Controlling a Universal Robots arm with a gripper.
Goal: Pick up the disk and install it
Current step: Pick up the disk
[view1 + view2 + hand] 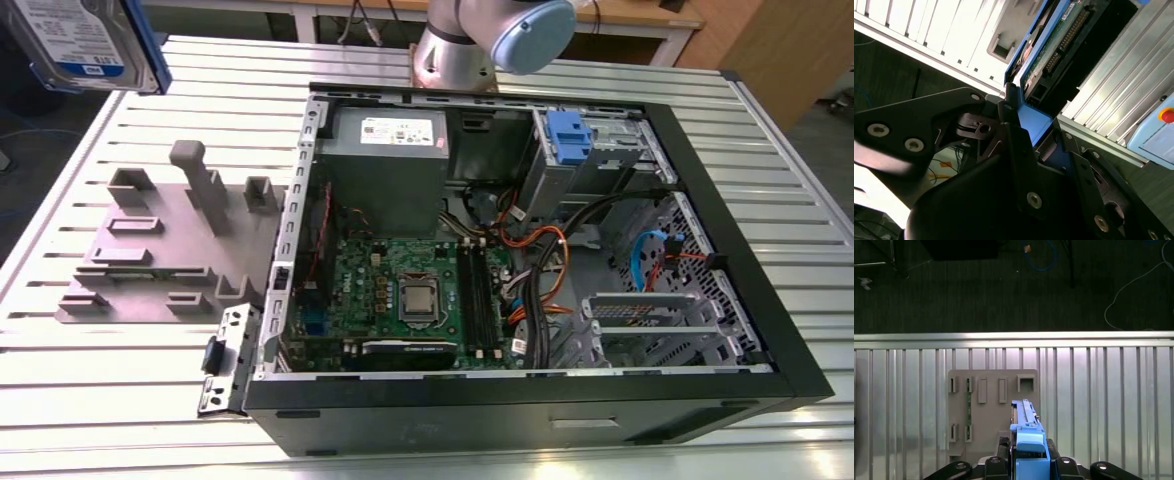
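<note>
The disk [80,40], silver with a white-and-blue label in a blue carrier frame, hangs in the air at the exterior view's far upper left, above the slatted table's corner. In the first wrist view my gripper [1029,462] is shut on the blue carrier, and the disk [1025,422] stands edge-on above the grey fixture [989,410]. The second wrist view shows the disk's green circuit board [1054,45] and the blue frame clamped in the gripper [1036,142], between its black fingers [1014,145].
An open computer case [747,230] lies on the slatted metal table [134,380], with motherboard, cables, a grey power supply [387,130] and a blue-fronted drive bay [567,135] at its far end. The grey fixture [160,240] sits beside the case. The arm's base [461,50] stands behind.
</note>
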